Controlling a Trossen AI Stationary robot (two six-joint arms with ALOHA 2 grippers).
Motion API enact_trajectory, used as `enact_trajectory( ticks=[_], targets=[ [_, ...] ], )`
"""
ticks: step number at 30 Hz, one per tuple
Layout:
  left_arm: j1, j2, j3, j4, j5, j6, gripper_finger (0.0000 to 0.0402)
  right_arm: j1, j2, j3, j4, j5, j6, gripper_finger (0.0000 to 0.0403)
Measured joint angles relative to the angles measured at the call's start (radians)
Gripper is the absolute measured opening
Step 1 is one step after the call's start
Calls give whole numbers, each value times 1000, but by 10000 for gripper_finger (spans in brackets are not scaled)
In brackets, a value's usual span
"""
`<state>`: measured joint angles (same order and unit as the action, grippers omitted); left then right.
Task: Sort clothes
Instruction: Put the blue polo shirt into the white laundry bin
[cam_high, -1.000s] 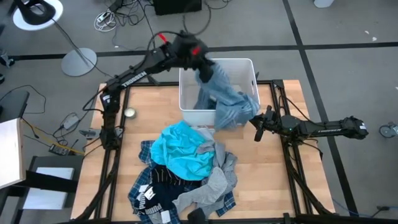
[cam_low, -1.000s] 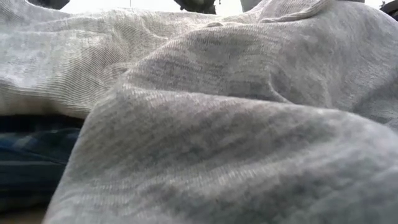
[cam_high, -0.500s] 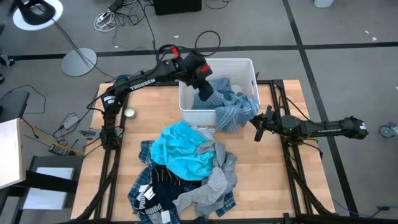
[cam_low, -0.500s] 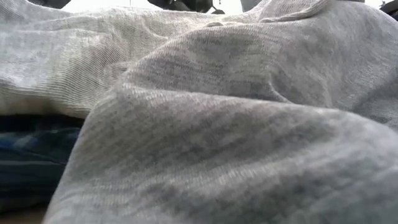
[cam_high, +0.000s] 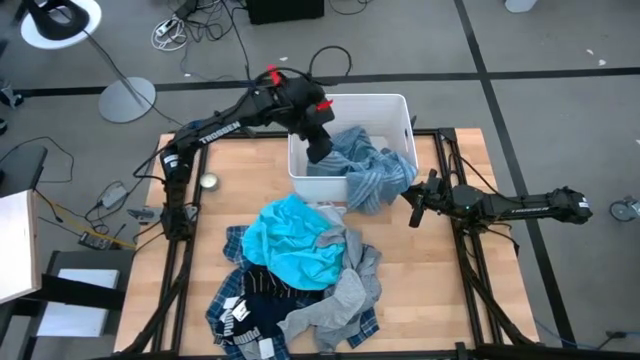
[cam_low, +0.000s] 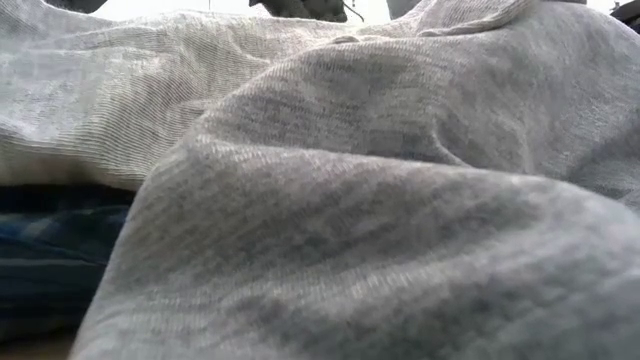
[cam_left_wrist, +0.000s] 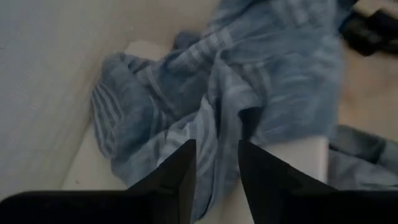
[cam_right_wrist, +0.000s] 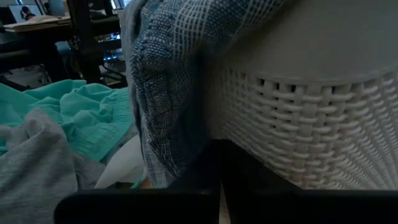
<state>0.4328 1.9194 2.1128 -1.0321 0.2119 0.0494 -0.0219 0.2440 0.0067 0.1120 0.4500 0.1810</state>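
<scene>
The blue-grey striped garment (cam_high: 365, 165) lies in the white bin (cam_high: 400, 100), one part hanging over the bin's near right rim (cam_right_wrist: 168, 93). My left gripper (cam_high: 318, 148) hovers open over the bin's left half, with the striped cloth (cam_left_wrist: 261, 81) below its fingers. My right gripper (cam_high: 414, 207) is shut at the bin's near right corner, beside the hanging part. The turquoise (cam_high: 295, 240), grey (cam_high: 345, 290), navy lettered (cam_high: 250, 318) and plaid (cam_high: 235, 243) garments lie piled on the table's near half. My right gripper is shut right next to the striped garment's part that hangs over the bin wall (cam_right_wrist: 180, 155). I cannot tell whether it touches the cloth.
A small round tin (cam_high: 208, 181) sits on the table left of the bin. The woven bin wall (cam_right_wrist: 311, 124) stands close before my right gripper. The grey garment (cam_low: 320, 200) fills the low view, with plaid cloth (cam_low: 50, 250) under it.
My left gripper has gone down into the bin with the striped garment, then drawn back a little toward the bin's left side. The garment, which hung below the gripper, now lies spread in the bin, apart from the fingers, one part over the near right rim.
</scene>
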Motion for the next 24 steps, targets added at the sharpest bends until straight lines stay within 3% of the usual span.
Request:
enact_trajectory(
  ticks=[9, 13, 18, 24],
  targets=[
    [-39, -143, 21, -59, 34, -133, 124, 0, 0, 0, 4, 0, 0, 13],
    [-84, -225, -9, -96, -58, -198, 124, 0, 0, 0, 6, 0, 0, 13],
    [-173, -313, -127, -86, -203, -330, 124, 0, 0, 0, 11, 1, 0, 13],
    [-305, -413, -388, -8, -303, -522, 124, 0, 0, 12, 20, 1, 23, 13]
  ],
)
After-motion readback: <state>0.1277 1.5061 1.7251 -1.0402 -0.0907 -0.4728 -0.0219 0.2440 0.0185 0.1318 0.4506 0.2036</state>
